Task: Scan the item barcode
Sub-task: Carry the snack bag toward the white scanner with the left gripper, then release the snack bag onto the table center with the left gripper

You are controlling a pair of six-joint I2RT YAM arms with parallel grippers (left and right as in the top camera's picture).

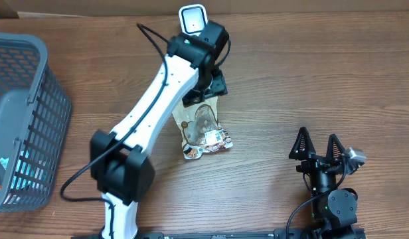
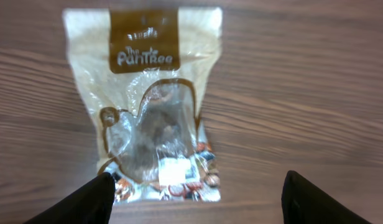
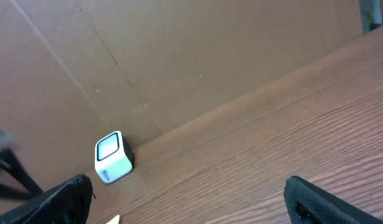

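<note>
blocked: basket (image 1: 38,133) far left, scanner (image 1: 192,18) at back edge, left arm (image 1: 157,93) across centre | open: table (image 1: 264,99) right of snack bag (image 1: 203,131)

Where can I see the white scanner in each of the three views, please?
Overhead: the scanner is at the top centre, near the table's far edge.
Left wrist: not in it; only the bag lies on the wood.
Right wrist: the scanner is at the lower left, against the brown board.
Shared landmark: the wooden table, seen in all three views.

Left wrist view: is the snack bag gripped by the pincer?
No, the snack bag lies flat on the table, with the left pincer open above it.
</note>
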